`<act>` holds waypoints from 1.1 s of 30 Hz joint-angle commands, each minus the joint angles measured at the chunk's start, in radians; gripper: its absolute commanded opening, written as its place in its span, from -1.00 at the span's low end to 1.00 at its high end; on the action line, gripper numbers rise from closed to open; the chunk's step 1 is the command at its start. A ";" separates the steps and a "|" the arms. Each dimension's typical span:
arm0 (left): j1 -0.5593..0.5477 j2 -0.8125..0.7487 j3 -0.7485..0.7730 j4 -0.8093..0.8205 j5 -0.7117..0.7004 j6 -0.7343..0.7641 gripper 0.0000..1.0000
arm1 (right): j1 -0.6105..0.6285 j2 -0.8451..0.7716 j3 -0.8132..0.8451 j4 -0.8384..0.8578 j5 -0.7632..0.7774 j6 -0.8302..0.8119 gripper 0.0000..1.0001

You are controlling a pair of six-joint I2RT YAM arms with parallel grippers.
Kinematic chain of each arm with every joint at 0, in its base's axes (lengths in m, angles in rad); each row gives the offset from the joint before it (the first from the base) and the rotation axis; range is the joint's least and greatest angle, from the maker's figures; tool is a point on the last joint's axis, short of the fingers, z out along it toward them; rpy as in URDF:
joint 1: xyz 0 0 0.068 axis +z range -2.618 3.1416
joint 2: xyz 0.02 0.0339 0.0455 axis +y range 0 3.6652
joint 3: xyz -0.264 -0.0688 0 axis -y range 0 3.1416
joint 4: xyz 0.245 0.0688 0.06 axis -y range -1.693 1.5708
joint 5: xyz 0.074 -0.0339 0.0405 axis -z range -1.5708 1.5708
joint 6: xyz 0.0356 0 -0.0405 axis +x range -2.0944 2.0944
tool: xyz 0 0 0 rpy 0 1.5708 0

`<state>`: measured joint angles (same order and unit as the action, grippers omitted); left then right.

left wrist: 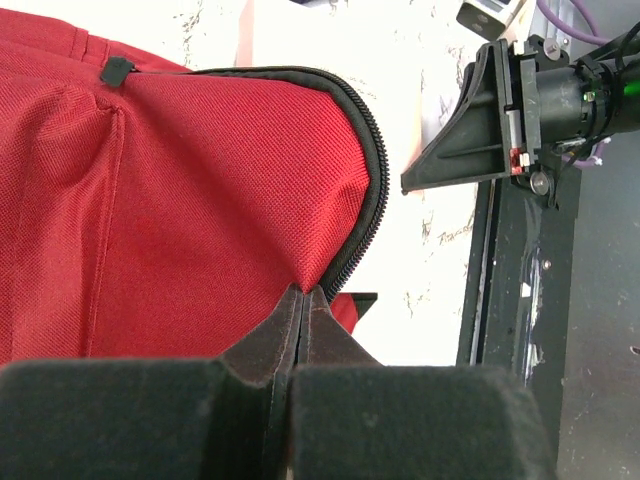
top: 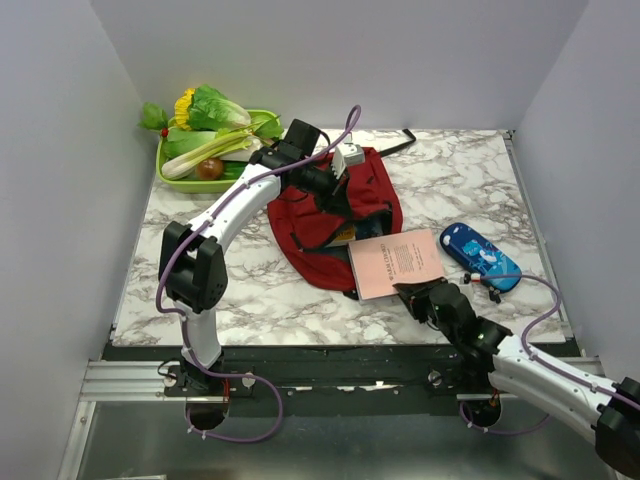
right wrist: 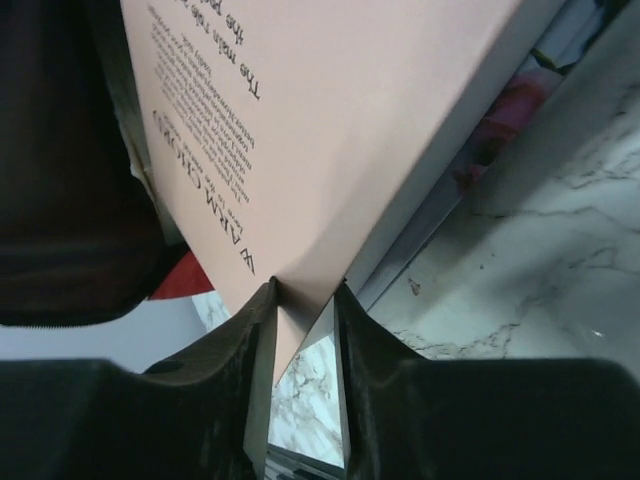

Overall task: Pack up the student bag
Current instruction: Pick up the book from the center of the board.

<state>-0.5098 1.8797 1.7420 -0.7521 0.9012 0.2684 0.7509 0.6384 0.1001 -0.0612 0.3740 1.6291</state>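
The left claw [left wrist: 303,300] pinches the student bag [left wrist: 200,180] at its zipper edge; right claw [right wrist: 305,300] straddles pink book [right wrist: 350,130] corner, grip uncertain.

— What stands around you?
— Plain white walls [top: 60,150] on three sides — I see a white marble-veined table [top: 470,170] below, and a metal rail [top: 120,380] along its near edge.

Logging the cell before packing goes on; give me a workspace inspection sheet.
Surface: marble table, nothing spilled.
Job's things: student bag unzipped mid-table; pink book at its right edge.
Clutter: blue pencil case; green tray of vegetables far left.
Grippers: left gripper shut on bag's zipper edge; right gripper jaws astride book's corner, grip unclear.
Cables: purple cables along both arms.
Surroundings: white walls on three sides.
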 commanded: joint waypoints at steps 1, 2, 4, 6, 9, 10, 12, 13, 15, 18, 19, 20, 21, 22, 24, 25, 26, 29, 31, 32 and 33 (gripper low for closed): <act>-0.007 0.015 0.053 -0.019 0.031 -0.008 -1.00 | 0.004 -0.052 -0.026 0.170 -0.030 -0.069 -0.39; -0.007 0.016 0.056 -0.021 0.031 -0.009 -1.00 | 0.004 -0.063 -0.031 0.179 -0.041 -0.077 -0.52; -0.009 0.019 0.059 -0.021 0.030 -0.009 -1.00 | 0.004 -0.069 -0.034 0.207 -0.047 -0.092 -0.65; -0.012 0.021 0.062 -0.024 0.028 -0.008 -1.00 | 0.004 -0.078 -0.023 0.215 -0.056 -0.121 -0.79; -0.013 0.021 0.065 -0.026 0.028 -0.008 -1.00 | 0.004 -0.097 -0.002 0.207 -0.064 -0.153 -0.86; -0.013 0.021 0.068 -0.027 0.025 -0.011 -1.00 | 0.004 -0.103 0.003 0.201 -0.069 -0.164 -0.88; -0.013 0.024 0.076 -0.030 0.027 -0.012 -1.00 | 0.004 -0.129 0.016 0.196 -0.079 -0.186 -0.95; -0.015 0.027 0.079 -0.030 0.027 -0.012 -1.00 | 0.004 -0.138 0.021 0.183 -0.086 -0.193 -0.97; -0.015 0.027 0.080 -0.030 0.027 -0.014 -1.00 | 0.004 -0.172 0.020 0.179 -0.101 -0.199 -0.99; -0.015 0.025 0.074 -0.026 0.030 -0.020 -1.00 | 0.004 -0.258 0.012 0.178 -0.099 -0.195 -0.99; -0.015 0.027 0.070 -0.021 0.030 -0.023 -1.00 | 0.004 -0.300 0.010 0.170 -0.096 -0.193 -0.99; -0.015 0.025 0.065 -0.018 0.030 -0.024 -1.00 | 0.004 -0.316 0.010 0.161 -0.093 -0.190 -0.99; -0.015 0.025 0.062 -0.016 0.030 -0.028 -1.00 | 0.004 -0.333 0.013 0.153 -0.096 -0.190 -0.99; -0.016 0.027 0.062 -0.015 0.031 -0.031 -1.00 | 0.004 -0.344 0.027 0.120 -0.102 -0.187 -0.99; -0.015 0.027 0.063 -0.007 0.031 -0.038 -1.00 | 0.004 -0.362 0.041 0.080 -0.118 -0.178 -0.99; -0.016 0.029 0.063 -0.003 0.031 -0.041 -1.00 | 0.004 -0.367 0.041 0.071 -0.122 -0.176 -0.99; -0.016 0.029 0.063 0.003 0.034 -0.046 -1.00 | 0.004 -0.368 0.033 0.072 -0.130 -0.166 -0.99; -0.016 0.029 0.073 0.005 0.034 -0.052 -1.00 | 0.004 -0.352 -0.005 0.150 -0.130 -0.146 -0.99; -0.016 0.029 0.077 0.002 0.034 -0.054 -1.00 | 0.004 -0.303 -0.016 0.242 -0.129 -0.137 -0.99; -0.016 0.029 0.082 0.000 0.033 -0.052 -1.00 | 0.004 -0.281 -0.026 0.292 -0.129 -0.133 -0.99; -0.016 0.030 0.083 -0.001 0.034 -0.054 -1.00 | 0.004 -0.252 -0.033 0.341 -0.139 -0.133 -0.99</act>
<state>-0.5148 1.9007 1.7805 -0.7658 0.9012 0.2340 0.7517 0.3210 0.1017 0.0864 0.2607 1.4761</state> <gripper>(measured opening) 0.008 0.013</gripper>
